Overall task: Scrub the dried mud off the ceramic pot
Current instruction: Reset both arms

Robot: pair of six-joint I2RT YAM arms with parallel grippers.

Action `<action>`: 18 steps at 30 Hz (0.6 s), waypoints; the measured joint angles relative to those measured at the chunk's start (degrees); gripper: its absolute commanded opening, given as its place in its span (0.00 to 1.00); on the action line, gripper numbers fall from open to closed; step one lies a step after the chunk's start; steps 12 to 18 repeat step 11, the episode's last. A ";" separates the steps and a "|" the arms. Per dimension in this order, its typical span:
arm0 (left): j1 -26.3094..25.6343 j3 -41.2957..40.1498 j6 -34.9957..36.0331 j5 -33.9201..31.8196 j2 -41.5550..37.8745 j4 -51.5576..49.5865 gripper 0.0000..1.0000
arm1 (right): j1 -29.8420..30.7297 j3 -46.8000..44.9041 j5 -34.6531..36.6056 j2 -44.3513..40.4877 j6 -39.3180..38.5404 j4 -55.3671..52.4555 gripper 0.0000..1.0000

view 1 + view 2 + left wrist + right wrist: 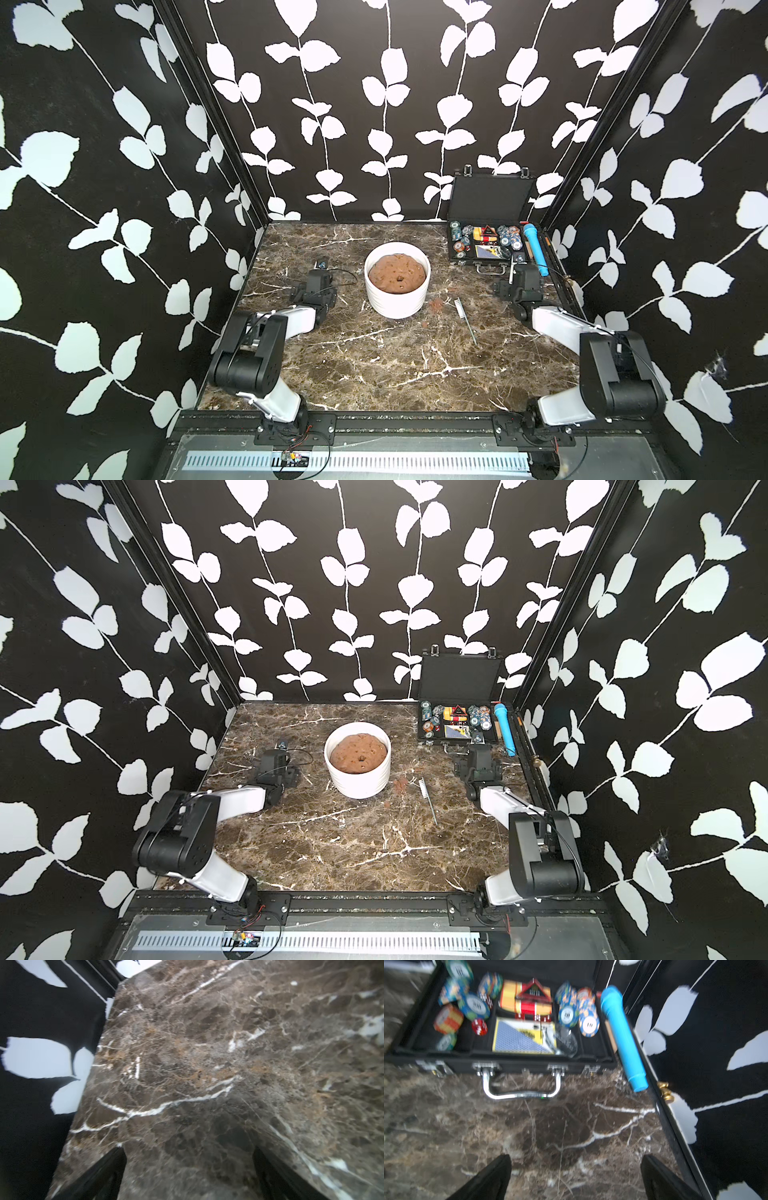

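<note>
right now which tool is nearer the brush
The right tool, by the black case: the brush lies on its side of the white pot, opposite the left tool.

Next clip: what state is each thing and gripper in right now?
ceramic pot: upright, filled with a brown mound
brush: lying flat on the table, unheld
case: open, lid raised
blue tube: lying beside the case
left gripper: open, empty
right gripper: open, empty
</note>
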 measured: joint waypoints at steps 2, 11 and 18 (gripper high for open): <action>0.76 -0.13 0.13 1.22 0.20 2.67 0.99 | -1.57 -1.53 -2.01 -0.66 -0.26 3.85 0.99; 2.36 -2.51 0.07 3.56 -1.29 9.77 0.99 | -2.89 -8.70 -7.48 -6.82 -0.17 12.07 0.99; 2.36 -2.51 0.07 3.56 -1.29 9.77 0.99 | -2.89 -8.70 -7.48 -6.82 -0.17 12.07 0.99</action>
